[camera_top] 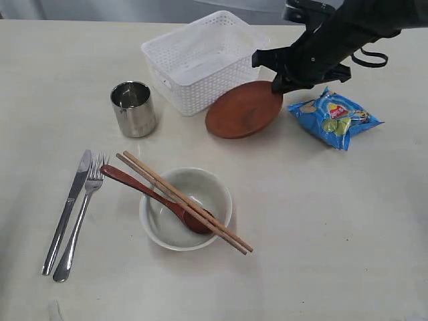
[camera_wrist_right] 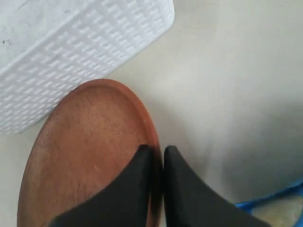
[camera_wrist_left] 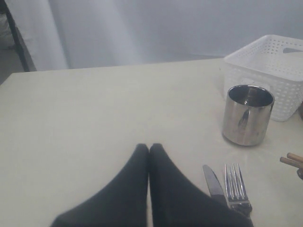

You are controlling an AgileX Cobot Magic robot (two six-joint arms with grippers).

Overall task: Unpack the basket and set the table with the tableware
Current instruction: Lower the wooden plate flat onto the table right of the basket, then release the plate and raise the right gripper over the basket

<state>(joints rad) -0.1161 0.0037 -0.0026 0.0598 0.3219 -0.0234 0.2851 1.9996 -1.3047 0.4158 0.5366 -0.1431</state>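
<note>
Left side: the left gripper point(camera_wrist_left: 149, 147) hangs well above the table point(camera_wrist_left: 94, 109). Its two fingers are pressed together with nothing between them. The knife point(camera_wrist_left: 214, 182) and fork point(camera_wrist_left: 235, 185) lie side by side on the table, lower than those fingers. The cup point(camera_wrist_left: 247, 115) stands upright beyond them, near the basket point(camera_wrist_left: 265, 75).

Centre: the bowl point(camera_top: 150, 224) stands on the table. The spoon point(camera_top: 134, 180) rests in it and the chopsticks point(camera_top: 167, 187) lie across its rim, with both sets of handles pointing toward the fork.

Right side: the plate point(camera_top: 242, 110) sits just in front of the basket's near corner. It is tilted, with its raised edge toward the right gripper point(camera_top: 277, 85). You cannot tell whether its lower edge touches the table. The right arm point(camera_top: 348, 33) slants down from the upper right of the exterior view. Its fingers are clamped on the plate's rim, one on the upper face and the other outside the edge. The chip bag point(camera_top: 334, 119) lies flat near that gripper, apart from the plate.
</note>
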